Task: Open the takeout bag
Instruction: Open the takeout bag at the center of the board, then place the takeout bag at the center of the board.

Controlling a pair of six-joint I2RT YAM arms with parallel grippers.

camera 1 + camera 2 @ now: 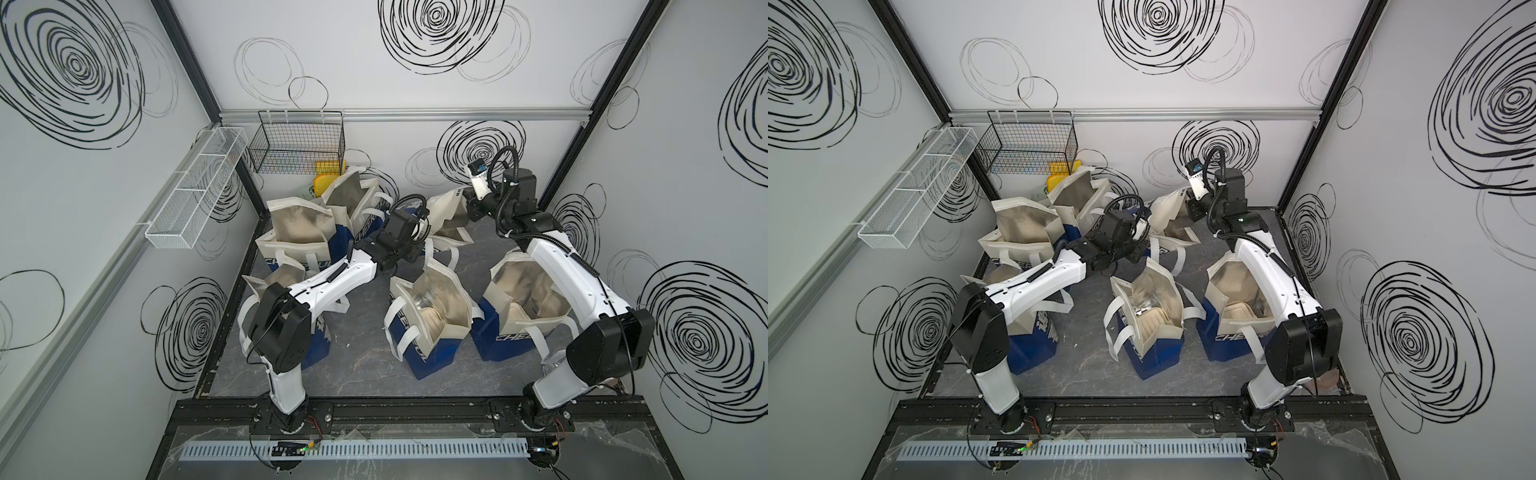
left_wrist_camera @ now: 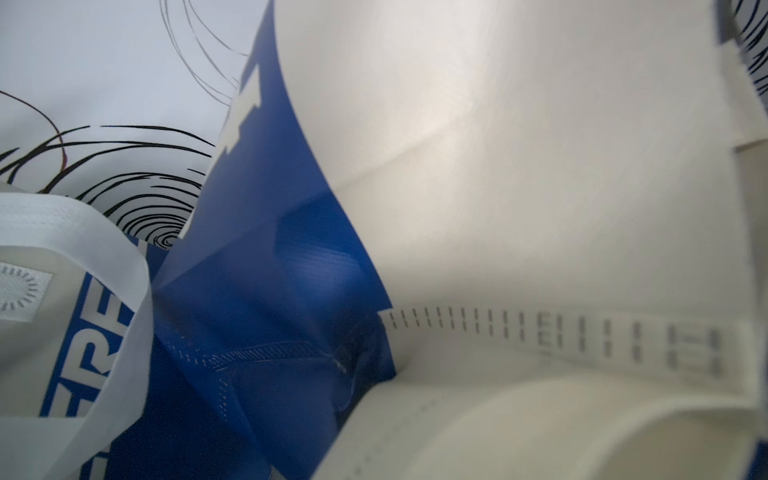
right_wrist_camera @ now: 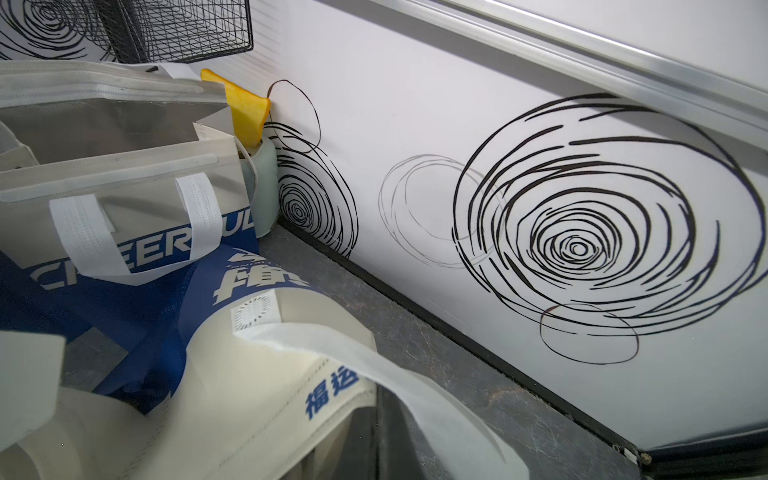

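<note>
Sitting at the back of the surface point(image 1: 365, 370), the takeout bag point(image 1: 449, 220) lies between the arms — left arm point(image 1: 332, 274) at its left flank, right arm point(image 1: 552, 257) at its right, equally near; both jaws together, grip on fabric unclear.

White arm shells point(image 1: 332, 278), black joint housings point(image 1: 286, 328), corrugated black cables point(image 1: 508, 148)

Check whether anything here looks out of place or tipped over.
The takeout bag at the back right looks tilted over, while the other bags stand upright with open mouths. Its white handle hangs loose. Nothing looks spilled or torn.
</note>
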